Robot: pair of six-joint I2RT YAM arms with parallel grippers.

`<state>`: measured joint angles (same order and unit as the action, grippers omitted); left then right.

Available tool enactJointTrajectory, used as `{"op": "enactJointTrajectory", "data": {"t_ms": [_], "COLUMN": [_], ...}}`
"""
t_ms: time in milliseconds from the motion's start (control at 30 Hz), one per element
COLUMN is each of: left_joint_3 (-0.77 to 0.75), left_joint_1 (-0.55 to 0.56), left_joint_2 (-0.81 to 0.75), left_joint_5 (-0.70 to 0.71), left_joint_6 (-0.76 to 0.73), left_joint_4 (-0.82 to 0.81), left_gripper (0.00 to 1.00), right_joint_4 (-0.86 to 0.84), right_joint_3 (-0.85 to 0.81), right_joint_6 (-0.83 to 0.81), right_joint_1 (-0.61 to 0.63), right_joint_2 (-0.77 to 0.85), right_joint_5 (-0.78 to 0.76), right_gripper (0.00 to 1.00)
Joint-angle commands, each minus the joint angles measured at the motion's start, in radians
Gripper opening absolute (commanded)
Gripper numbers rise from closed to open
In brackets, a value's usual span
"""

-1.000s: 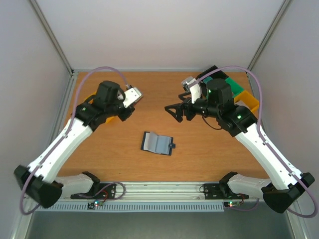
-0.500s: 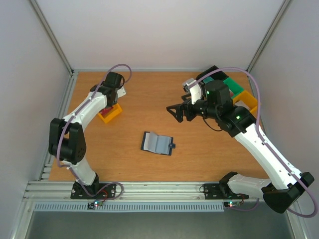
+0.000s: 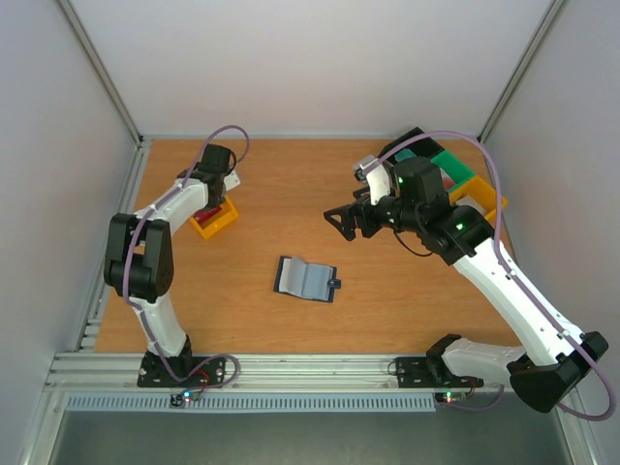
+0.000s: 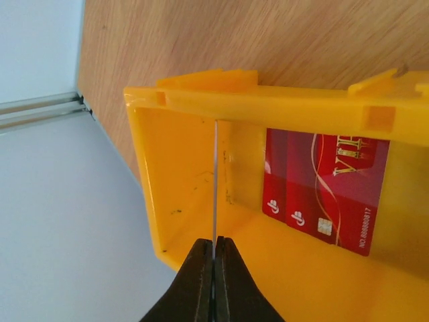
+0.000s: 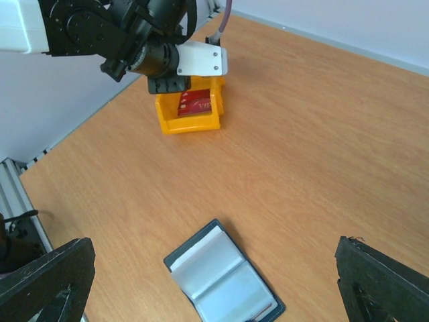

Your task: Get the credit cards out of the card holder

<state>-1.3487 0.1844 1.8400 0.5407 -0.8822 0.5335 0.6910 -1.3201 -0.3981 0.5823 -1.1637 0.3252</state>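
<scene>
left tool (image 4: 214, 260) clamped on card (image 4: 215, 188) (edge-on) in yellow bin (image 4: 175, 194) | right tool (image 3: 341, 221) apart, clear of card holder (image 3: 308, 279)

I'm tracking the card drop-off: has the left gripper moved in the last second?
Yes. The left gripper, pinching a credit card, swung left from over the bare table to above the yellow bin.
</scene>
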Motion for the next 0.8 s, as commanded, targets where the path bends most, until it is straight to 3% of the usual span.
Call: {"op": "enactJointTrajectory", "data": {"t_ms": [0, 500, 567, 667, 767], "left_joint_3": [0.048, 0.161, 0.165, 0.169, 0.146], "left_joint_1": [-0.001, -0.005, -0.006, -0.007, -0.008], "left_joint_2": [0.022, 0.08, 0.084, 0.067, 0.032], "left_joint_5": [-0.055, -0.064, -0.063, -0.073, -0.087], "left_joint_6": [0.012, -0.08, -0.088, -0.086, -0.068], "left_joint_4": [-0.107, -0.299, -0.305, -0.306, -0.258], "left_gripper": [0.0, 0.01, 0.15, 0.45, 0.54], "right_joint_4": [0.007, 0.033, 0.034, 0.038, 0.043], "right_joint_3": [-0.029, -0.033, -0.03, -0.033, -0.036], "right_joint_6": [-0.008, -0.014, -0.016, -0.014, -0.014], "right_joint_1": [-0.003, -0.003, -0.003, -0.003, -0.003], "right_joint_2": [-0.001, 0.009, 0.016, 0.019, 0.021], "right_joint_5": [-0.006, 0.015, 0.015, 0.025, 0.031], "right_gripper": [0.98, 0.98, 0.99, 0.99, 0.98]}}
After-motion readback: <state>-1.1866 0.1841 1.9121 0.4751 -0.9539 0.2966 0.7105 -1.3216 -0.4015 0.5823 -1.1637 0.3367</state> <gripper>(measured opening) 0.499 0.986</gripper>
